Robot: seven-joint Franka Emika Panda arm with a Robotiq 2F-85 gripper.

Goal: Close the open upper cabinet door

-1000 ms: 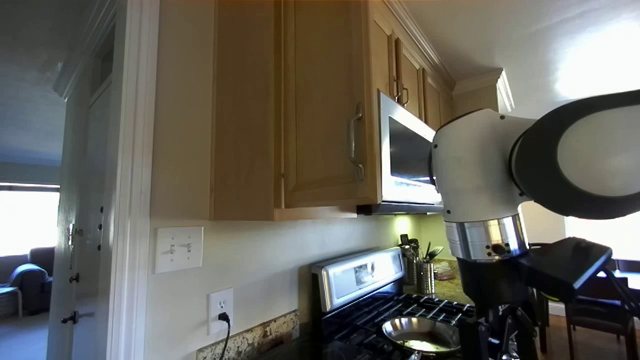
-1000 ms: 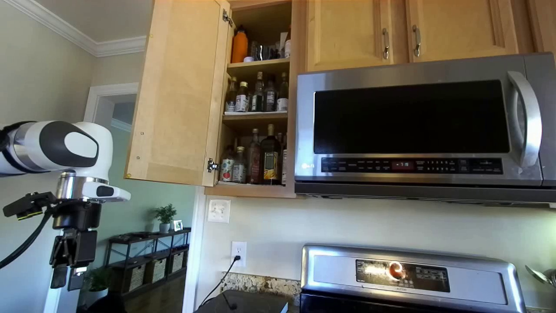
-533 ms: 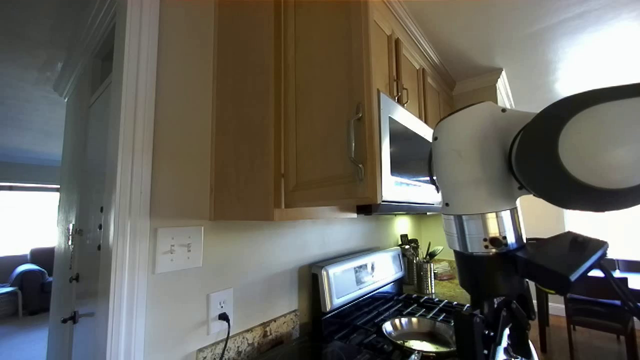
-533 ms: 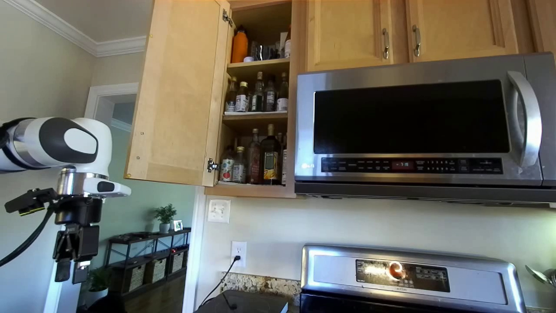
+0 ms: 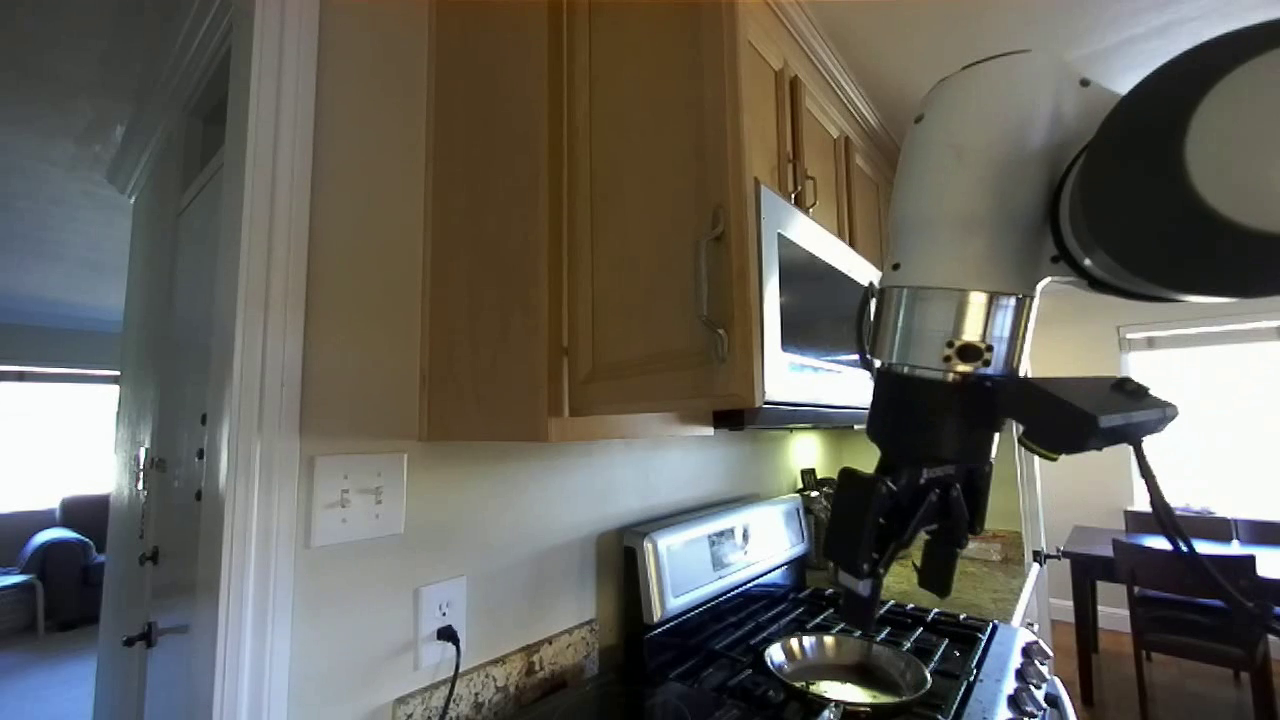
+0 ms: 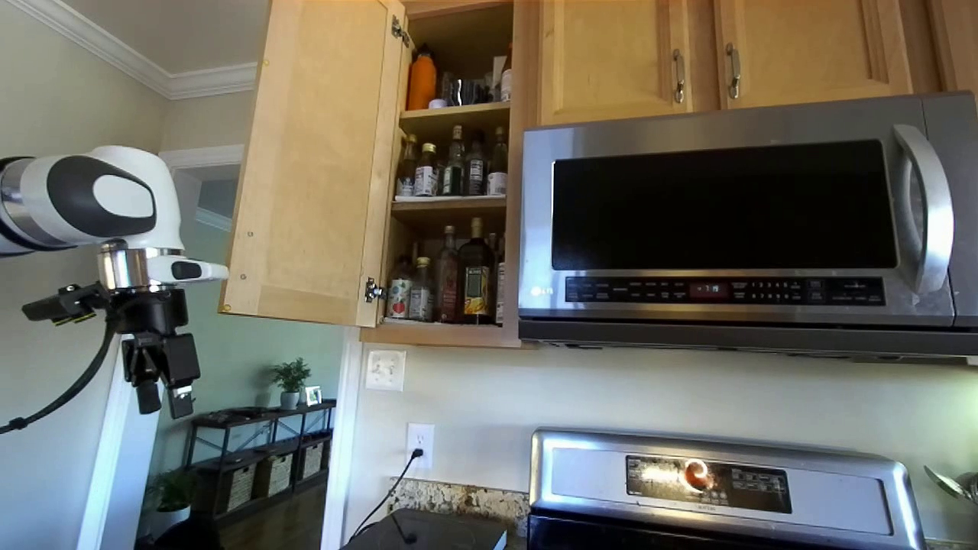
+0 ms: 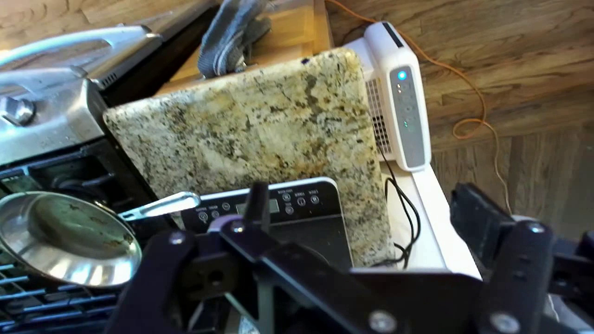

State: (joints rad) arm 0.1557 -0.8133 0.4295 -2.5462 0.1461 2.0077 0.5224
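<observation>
The upper cabinet door is honey-coloured wood and stands wide open in both exterior views. Its framed front [image 5: 650, 200] carries a slim silver bar handle [image 5: 707, 280] near the free edge. Its plain inner face [image 6: 317, 168] and hinges show with the bottle shelves behind. My gripper is open and empty, fingers pointing down. It is below and right of the door [image 5: 900, 585] in an exterior view, and below and left of the free edge [image 6: 165, 401] in an exterior view, apart from it. In the wrist view [image 7: 366, 211] its fingers are wide apart; the door is out of view there.
The stainless microwave [image 6: 726, 214] hangs right of the cabinet, over the stove [image 6: 718, 489]. A steel pan [image 5: 848, 670] sits on the burners. In the wrist view, a black cooktop [image 7: 306, 232] lies on the granite counter [image 7: 260, 125], beside a white appliance [image 7: 399, 97].
My arm and gripper have risen, mostly in the last half second, and the gripper has tilted slightly. The cabinet door has not moved.
</observation>
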